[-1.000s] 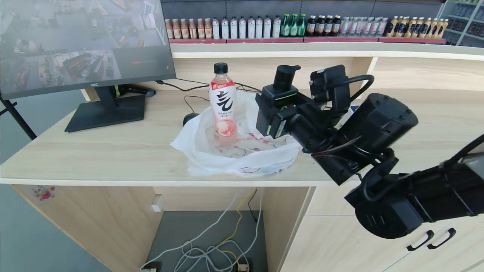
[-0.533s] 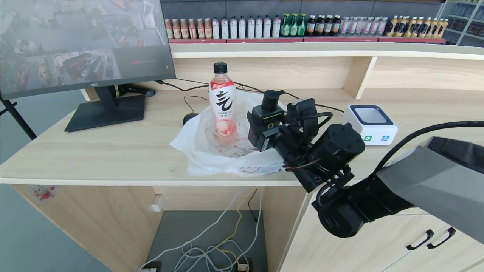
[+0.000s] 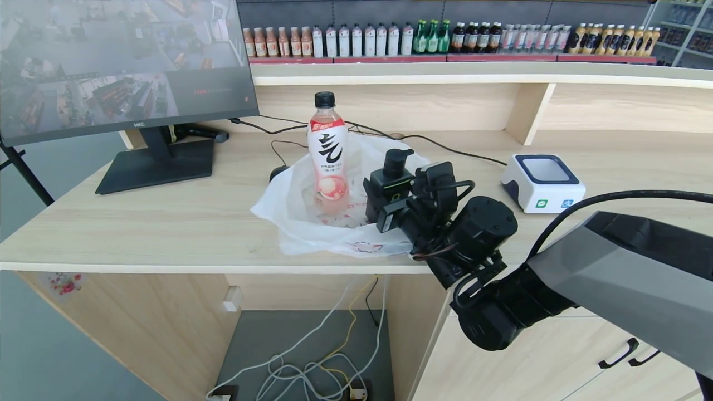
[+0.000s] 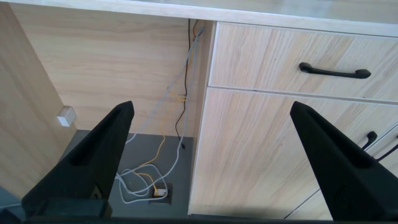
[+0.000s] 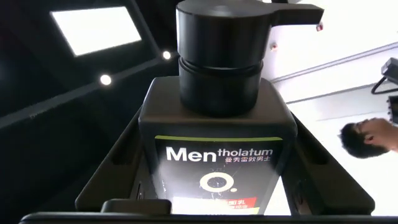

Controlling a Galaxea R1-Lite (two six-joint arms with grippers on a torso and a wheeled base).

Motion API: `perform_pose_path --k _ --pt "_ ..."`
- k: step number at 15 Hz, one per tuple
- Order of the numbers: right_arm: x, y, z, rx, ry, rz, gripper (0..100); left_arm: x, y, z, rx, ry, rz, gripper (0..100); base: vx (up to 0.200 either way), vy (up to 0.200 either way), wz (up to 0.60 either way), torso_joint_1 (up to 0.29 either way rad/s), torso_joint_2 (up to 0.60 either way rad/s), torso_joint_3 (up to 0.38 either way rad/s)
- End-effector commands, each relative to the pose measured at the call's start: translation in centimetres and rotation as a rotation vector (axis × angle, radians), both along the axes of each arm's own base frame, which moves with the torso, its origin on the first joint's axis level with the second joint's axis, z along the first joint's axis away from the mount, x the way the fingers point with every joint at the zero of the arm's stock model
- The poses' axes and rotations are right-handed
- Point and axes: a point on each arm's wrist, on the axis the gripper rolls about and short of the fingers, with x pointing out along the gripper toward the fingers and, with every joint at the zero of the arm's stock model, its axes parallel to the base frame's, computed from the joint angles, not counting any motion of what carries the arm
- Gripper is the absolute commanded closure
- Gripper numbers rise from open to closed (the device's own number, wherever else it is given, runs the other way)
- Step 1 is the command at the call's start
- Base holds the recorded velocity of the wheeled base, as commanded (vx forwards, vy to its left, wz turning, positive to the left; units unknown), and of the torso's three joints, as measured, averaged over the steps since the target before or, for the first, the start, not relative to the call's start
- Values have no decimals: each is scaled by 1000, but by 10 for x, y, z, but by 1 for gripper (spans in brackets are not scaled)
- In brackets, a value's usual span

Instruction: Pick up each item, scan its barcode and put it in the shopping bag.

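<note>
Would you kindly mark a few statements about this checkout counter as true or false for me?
1. The right gripper holds a black pump bottle. True.
2. The drink bottle lies on its side beside the shopping bag. False: it stands upright inside the bag.
3. The scanner sits on the counter, to the robot's right of the bag. True.
4. The left gripper is shut on a bottle. False: it is open and empty, down in front of the drawers under the counter.
5. The monitor stands at the robot's right end of the counter. False: it stands at the robot's left.
</note>
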Motion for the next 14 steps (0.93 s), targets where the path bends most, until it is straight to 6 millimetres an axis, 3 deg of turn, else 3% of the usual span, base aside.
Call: perform_pose_path --k 1,6,10,13,14 --pt "-1 -1 0 -29 -80 -42 100 0 0 0 -1 0 1 0 0 0 0 0 0 0" --pt "11 3 -10 -189 -361 -234 100 0 0 0 -1 0 1 0 0 0 0 0 0 0" --pt "16 4 -5 -334 -780 -460 100 0 0 0 -1 0 1 0 0 0 0 0 0 0" --pt "27 17 -12 -506 -1138 -626 100 0 0 0 -1 0 1 0 0 0 0 0 0 0" --pt "32 20 -3 -513 -1237 -695 100 0 0 0 -1 0 1 0 0 0 0 0 0 0"
